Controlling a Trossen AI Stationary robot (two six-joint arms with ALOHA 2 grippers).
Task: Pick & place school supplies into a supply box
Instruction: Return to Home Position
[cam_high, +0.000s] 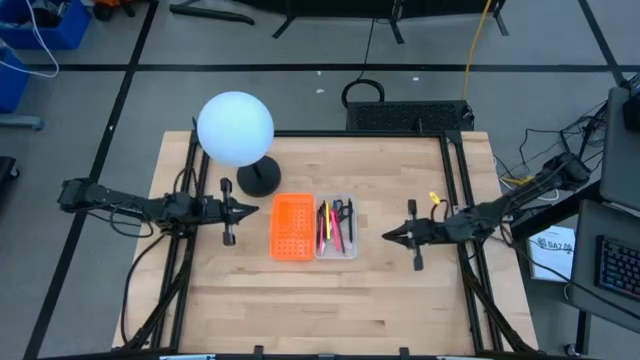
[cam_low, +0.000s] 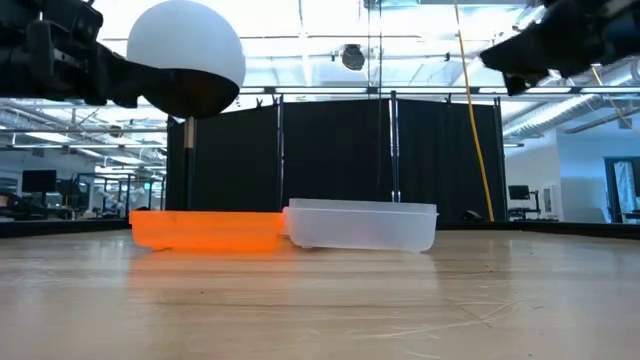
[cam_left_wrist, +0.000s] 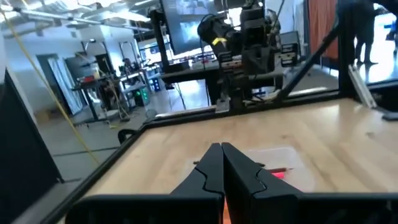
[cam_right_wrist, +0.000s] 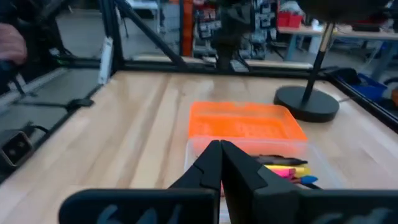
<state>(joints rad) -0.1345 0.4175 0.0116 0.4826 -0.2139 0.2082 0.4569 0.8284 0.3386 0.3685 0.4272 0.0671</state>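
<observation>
The left pincer is being held fully shut with nothing gripped. It is being kept above the bench at 9 o'clock of the supply box. The right pincer is likewise being held shut and empty, at 3 o'clock of the box. Both tips are being pointed inward, apart from the box.

The supply box is being seen near bench centre, with an orange perforated piece touching its 9 o'clock side. The school supplies are being carried inside it: scissors, a black pen and a pink-red pen. Yellow and blue tips are being shown in the right wrist view.

Risk, judged:
- A globe lamp is standing near the left arm, at 11 o'clock of the box. It could be clipped and toppled by a wide or raised swing homeward.
- The light box could be nudged by a dipping tip, and its contents spilled.

Counts being logged:
- Pincers: 2
- Clear box: 1
- Orange piece: 1
- Lamp: 1
- Scissors: 1
- Pens and pencils: at least three. The exact number cannot be told, as they are overlapping.
</observation>
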